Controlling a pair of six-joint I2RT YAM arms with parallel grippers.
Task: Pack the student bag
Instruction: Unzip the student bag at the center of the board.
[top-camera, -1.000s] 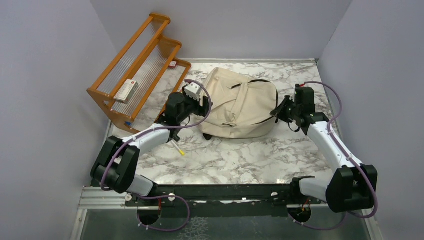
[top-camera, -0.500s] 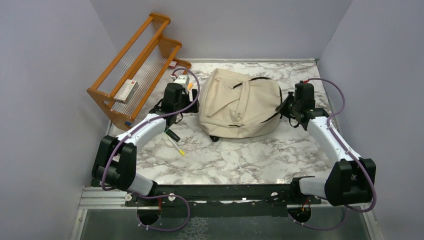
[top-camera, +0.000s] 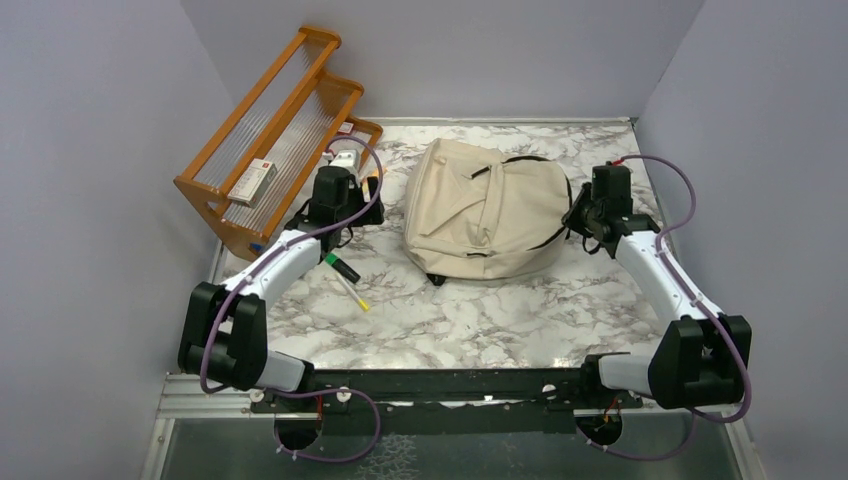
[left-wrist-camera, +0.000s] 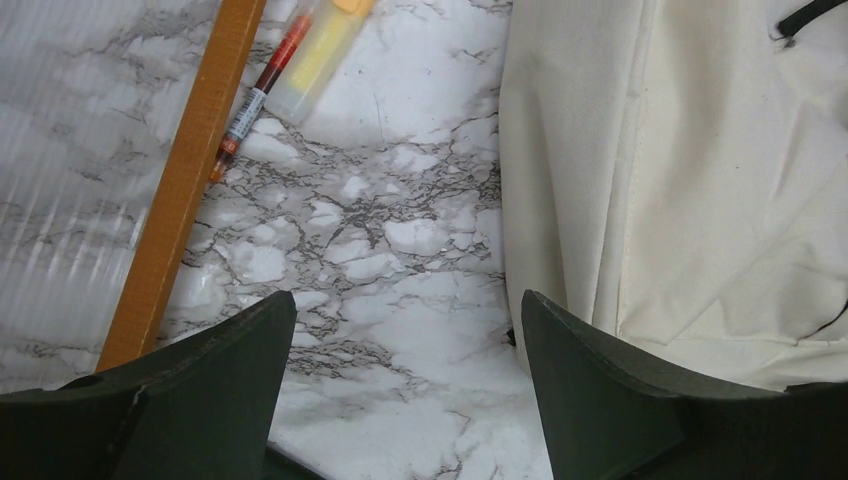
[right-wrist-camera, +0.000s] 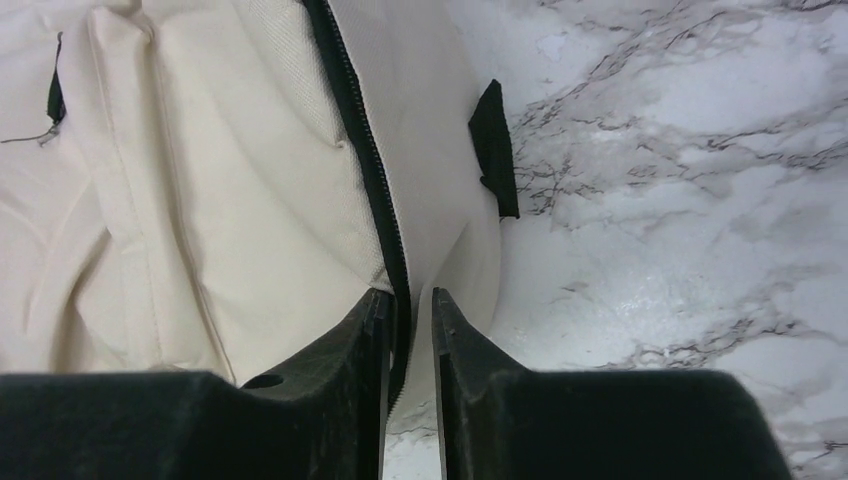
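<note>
From above, the student bag (top-camera: 485, 210) lies flat on the marble bench (top-camera: 480, 310), towards its far side, between the 2 arms. The left hand (top-camera: 362, 188) hangs by the foot of the wooden rack (top-camera: 270, 130), apart from the bag's left edge. The right hand (top-camera: 575, 215) sits at the bag's right edge. A green-capped marker (top-camera: 340, 267) lies loose near the left arm.

The left wrist view shows the left hand (left-wrist-camera: 405, 310) spread wide with nothing in it, over bare bench. The bag (left-wrist-camera: 680, 180) is just to its right, and 2 pens (left-wrist-camera: 290, 70) lie ahead against the rack's rail (left-wrist-camera: 180, 190).

In the right wrist view, the right hand (right-wrist-camera: 410, 300) is narrowed to a slit with the bag's black zipper line (right-wrist-camera: 360, 140) running into it. Whether it pinches the seam, I cannot tell.

The step looks like getting the bag open. Next, the zipper needs a firm hold, and the free left hand must steady the cloth.
</note>
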